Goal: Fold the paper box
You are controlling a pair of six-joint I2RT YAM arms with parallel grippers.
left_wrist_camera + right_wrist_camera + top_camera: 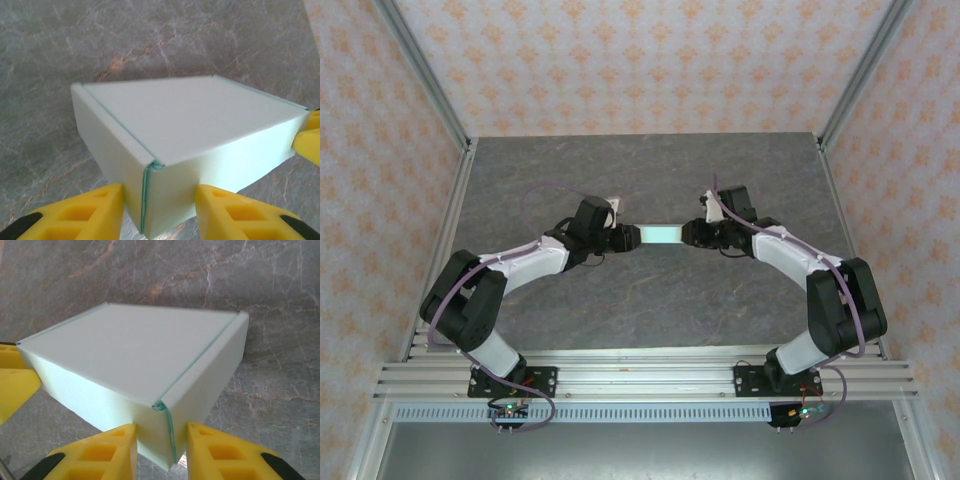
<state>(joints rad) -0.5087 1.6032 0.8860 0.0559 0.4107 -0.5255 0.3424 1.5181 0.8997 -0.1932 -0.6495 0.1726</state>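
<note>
1. Nearest the lens in the left wrist view, the left pincer [159, 196] straddles one upright corner of the paper box [200, 120], one jaw on each adjoining wall, pinching the card.
2. The right pincer [161, 432] does the same at the opposite end, closed on its own corner with the corner seam [167, 435] between its jaws.
3. From above, the paper box [660, 235] sits mid-worktop [650, 300], spanned between the two pincers. Whether it rests on the worktop or hangs just clear, I cannot tell.
4. The box looks fully formed: top panel flat, walls squared, edges meeting. My judgement is that the folding is nearly done and the step in hand is seating the end corners.
5. To do it well, squeeze evenly from both ends so the box does not skew or buckle in the middle. Thin card creases easily, so use light, steady pressure.
6. Hold the two pincers level with each other; a twist would spring the corners.
7. Release one end at a time, watching that seam for any gape.
</note>
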